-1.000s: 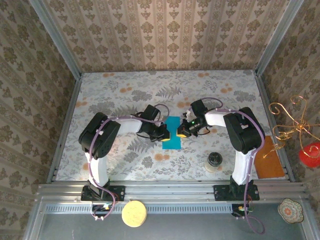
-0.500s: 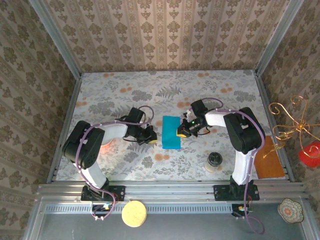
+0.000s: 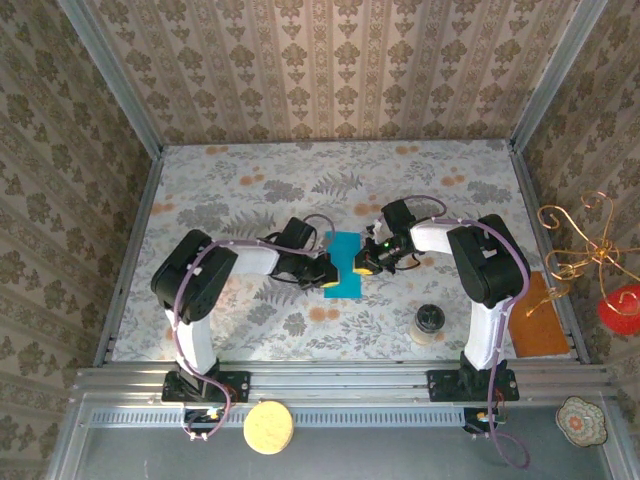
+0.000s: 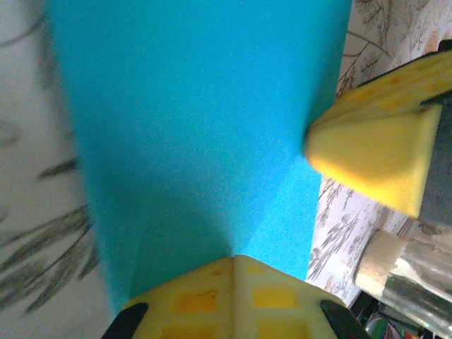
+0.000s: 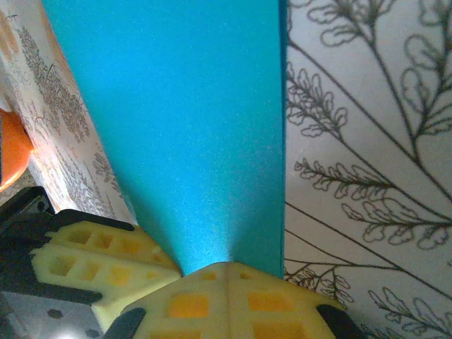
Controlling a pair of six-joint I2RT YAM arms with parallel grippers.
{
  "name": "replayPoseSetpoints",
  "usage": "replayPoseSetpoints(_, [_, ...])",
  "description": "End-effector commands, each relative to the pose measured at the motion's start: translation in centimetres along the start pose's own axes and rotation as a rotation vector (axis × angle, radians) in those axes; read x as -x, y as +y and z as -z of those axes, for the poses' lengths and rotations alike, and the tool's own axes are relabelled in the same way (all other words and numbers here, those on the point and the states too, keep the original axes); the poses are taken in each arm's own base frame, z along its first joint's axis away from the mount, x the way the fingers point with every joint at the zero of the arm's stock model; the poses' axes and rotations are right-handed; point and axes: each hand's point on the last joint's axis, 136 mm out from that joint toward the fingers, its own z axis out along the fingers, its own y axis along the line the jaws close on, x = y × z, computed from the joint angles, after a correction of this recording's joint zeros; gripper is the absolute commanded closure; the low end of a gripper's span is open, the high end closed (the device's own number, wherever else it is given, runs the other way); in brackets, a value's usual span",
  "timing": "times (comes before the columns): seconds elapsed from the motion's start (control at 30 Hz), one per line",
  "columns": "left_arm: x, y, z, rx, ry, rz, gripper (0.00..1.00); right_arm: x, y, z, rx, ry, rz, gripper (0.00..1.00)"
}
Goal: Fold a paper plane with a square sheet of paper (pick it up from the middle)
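Top view, paper: rectangular sheet of paper [image 3: 345, 250] over the floral worktop [image 3: 250, 190], just right of frame centre, drawn in at mid-height; flat or lifted, cannot tell.
Top view, grip: left end effector [image 3: 325, 278] shut, resting on the sheet by its left edge, right end effector [image 3: 362, 266] closed on its right edge, facing each other.
Left wrist view: fingertips [image 4: 212, 300] shut at frame bottom, teal creases fanning upward from them; right end effector's yellow finger at the right.
Right wrist view: fingertips [image 5: 191, 304] pinched shut at the bottom edge, sheet narrowing into them.
Step, judged: gathering the middle.
Doing it well: keep both sides low and level; avoid pulling apart, since thin paper may tear or slip.
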Motion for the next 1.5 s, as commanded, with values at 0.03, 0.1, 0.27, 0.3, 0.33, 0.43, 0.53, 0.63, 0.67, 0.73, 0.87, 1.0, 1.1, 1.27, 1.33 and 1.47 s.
replayPoseSetpoints(0.03, [-4.4, 6.2, 1.5, 0.186, 0.055, 0.094, 1.00, -4.0, -14.1, -2.2, -0.496, 0.052, -0.203, 0.97])
replayPoseSetpoints(0.1, [-5.7, 7.1, 2.4, 0.225, 0.060, 0.101, 1.00, -3.8, -13.9, -2.2, -0.492, 0.047, -0.201, 0.97])
replayPoseSetpoints(0.27, [-4.4, 4.4, 5.0, 0.192, -0.044, 0.036, 1.00, -3.4, -13.6, -2.3, -0.479, 0.038, -0.189, 0.97])
replayPoseSetpoints(0.3, [-3.4, 2.8, 5.4, 0.160, -0.079, 0.001, 1.00, -3.4, -13.5, -2.4, -0.474, 0.037, -0.187, 0.97])
replayPoseSetpoints(0.33, [-2.7, 1.5, 5.6, 0.134, -0.104, -0.030, 1.00, -3.2, -13.4, -2.4, -0.469, 0.035, -0.181, 0.97])
replayPoseSetpoints(0.43, [-0.8, -1.8, 4.9, 0.070, -0.147, -0.104, 1.00, -2.9, -13.3, -2.3, -0.474, 0.023, -0.163, 0.97])
replayPoseSetpoints(0.53, [-0.1, -2.4, 2.6, 0.081, -0.109, -0.126, 1.00, -2.7, -13.7, -2.5, -0.484, 0.017, -0.151, 0.96])
replayPoseSetpoints(0.63, [0.0, -1.4, 0.5, 0.125, -0.055, -0.116, 1.00, -2.3, -13.7, -2.7, -0.482, 0.007, -0.144, 0.97])
replayPoseSetpoints(0.67, [-0.2, -0.8, -0.2, 0.130, -0.037, -0.100, 1.00, -2.2, -13.6, -2.6, -0.479, 0.004, -0.143, 0.96])
replayPoseSetpoints(0.73, [-0.9, 0.2, -0.9, 0.133, -0.020, -0.075, 1.00, -1.9, -13.4, -2.4, -0.485, -0.008, -0.134, 0.96])
replayPoseSetpoints(0.87, [-3.2, 2.9, -1.0, 0.146, -0.014, -0.019, 1.00, -1.8, -13.5, -2.1, -0.496, -0.012, -0.125, 0.96])
replayPoseSetpoints(1.0, [-6.4, 6.1, -0.1, 0.179, -0.015, 0.046, 1.00, -1.7, -13.5, -2.3, -0.495, -0.011, -0.131, 0.96])
replayPoseSetpoints(1.1, [-8.2, 7.2, 0.9, 0.189, -0.012, 0.055, 1.00, -1.4, -13.4, -2.2, -0.500, -0.018, -0.131, 0.96])
replayPoseSetpoints(1.27, [-8.1, 5.6, 2.9, 0.167, -0.031, -0.019, 1.00, -0.4, -12.5, -1.7, -0.498, -0.038, -0.118, 0.96])
replayPoseSetpoints(1.33, [-7.4, 4.7, 4.0, 0.155, -0.057, -0.042, 1.00, 0.2, -11.6, -1.3, -0.483, -0.054, -0.105, 0.96])
replayPoseSetpoints(1.47, [-4.4, 2.5, 6.8, 0.097, -0.171, -0.063, 1.00, 1.7, -7.6, -0.8, -0.366, -0.075, -0.048, 0.94])
